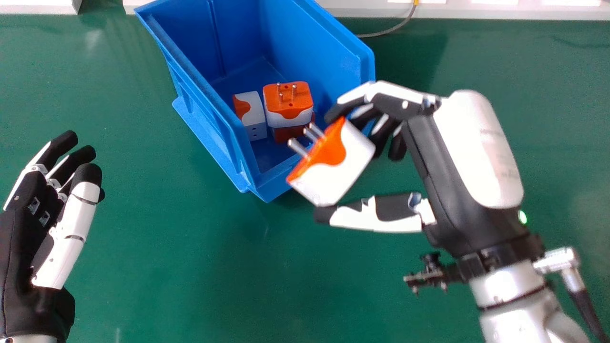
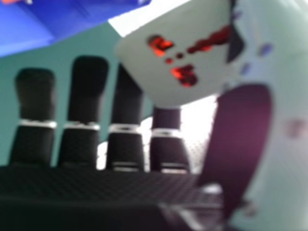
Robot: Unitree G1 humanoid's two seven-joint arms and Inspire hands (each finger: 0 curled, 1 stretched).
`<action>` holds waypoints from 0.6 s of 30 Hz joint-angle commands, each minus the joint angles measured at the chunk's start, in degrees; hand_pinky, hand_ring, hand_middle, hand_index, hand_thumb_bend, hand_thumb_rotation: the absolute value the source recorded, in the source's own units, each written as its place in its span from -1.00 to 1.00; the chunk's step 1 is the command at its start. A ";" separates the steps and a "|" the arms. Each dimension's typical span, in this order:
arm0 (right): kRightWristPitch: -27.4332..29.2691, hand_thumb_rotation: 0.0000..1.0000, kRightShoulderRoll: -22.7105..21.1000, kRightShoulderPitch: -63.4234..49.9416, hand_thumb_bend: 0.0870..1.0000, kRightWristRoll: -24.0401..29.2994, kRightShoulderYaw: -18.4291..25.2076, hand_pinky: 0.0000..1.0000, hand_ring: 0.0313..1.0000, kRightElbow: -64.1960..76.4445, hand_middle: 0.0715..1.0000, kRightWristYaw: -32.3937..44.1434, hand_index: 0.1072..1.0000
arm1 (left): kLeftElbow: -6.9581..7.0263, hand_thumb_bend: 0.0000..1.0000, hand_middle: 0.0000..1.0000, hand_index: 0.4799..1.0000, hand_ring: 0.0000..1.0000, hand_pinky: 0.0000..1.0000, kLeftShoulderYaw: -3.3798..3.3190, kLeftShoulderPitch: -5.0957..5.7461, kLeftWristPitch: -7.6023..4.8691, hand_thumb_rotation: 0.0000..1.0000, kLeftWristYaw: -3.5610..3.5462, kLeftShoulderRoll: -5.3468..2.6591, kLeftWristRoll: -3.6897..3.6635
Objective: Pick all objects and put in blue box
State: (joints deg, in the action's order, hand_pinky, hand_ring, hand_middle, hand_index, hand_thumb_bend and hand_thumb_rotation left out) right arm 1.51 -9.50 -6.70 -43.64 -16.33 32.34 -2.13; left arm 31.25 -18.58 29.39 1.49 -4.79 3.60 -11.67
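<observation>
The right hand (image 1: 476, 147) pinches a plug adapter (image 1: 343, 166) between thumb and fingers, best centred inside the blue box (image 1: 314, 43) before release.

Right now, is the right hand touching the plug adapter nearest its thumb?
Touching: in the head view, the right hand has its thumb tip against the adapter at its near edge.

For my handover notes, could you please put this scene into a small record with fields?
surface: green table
container: blue box, on the table
box contents: white adapter with an orange patch; beside it, orange-topped adapter, pins up
right hand: pinching an orange and white adapter at the box's near end, pins towards the box
left hand: idle, at the head view's left
status: held adapter not yet released
</observation>
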 commanded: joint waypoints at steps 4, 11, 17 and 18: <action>0.96 -1.00 0.86 7.37 -0.13 -0.79 0.93 -0.43 -0.27 -2.76 -0.10 -1.28 0.03 | 0.07 0.06 0.66 0.37 0.65 0.59 -0.55 -0.36 -1.21 0.03 -0.18 0.47 0.24; 1.67 -1.00 0.72 18.44 -0.13 -0.91 0.40 -0.41 -0.25 -12.14 -0.08 -1.47 0.03 | 0.61 0.07 0.66 0.37 0.65 0.59 -0.23 -0.44 -0.66 0.03 -0.38 0.11 -0.34; -1.23 -1.00 1.72 27.33 -0.12 -3.16 -1.04 -0.41 -0.24 -20.88 -0.07 -0.93 -0.01 | 0.80 0.05 0.65 0.36 0.64 0.59 -0.18 -0.48 -0.28 0.02 -0.26 0.05 -0.31; -1.72 -1.00 1.91 28.79 -0.13 -3.49 -1.37 -0.42 -0.25 -22.75 -0.08 -1.01 0.00 | 0.86 0.05 0.65 0.36 0.64 0.59 -0.15 -0.53 -0.27 0.02 -0.36 -0.02 -0.65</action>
State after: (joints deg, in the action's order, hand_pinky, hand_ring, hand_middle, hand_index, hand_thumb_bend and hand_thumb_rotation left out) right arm 0.21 -8.33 18.72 -46.65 -17.32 10.83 -2.84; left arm 30.73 -18.60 28.86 1.59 -5.06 3.48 -11.57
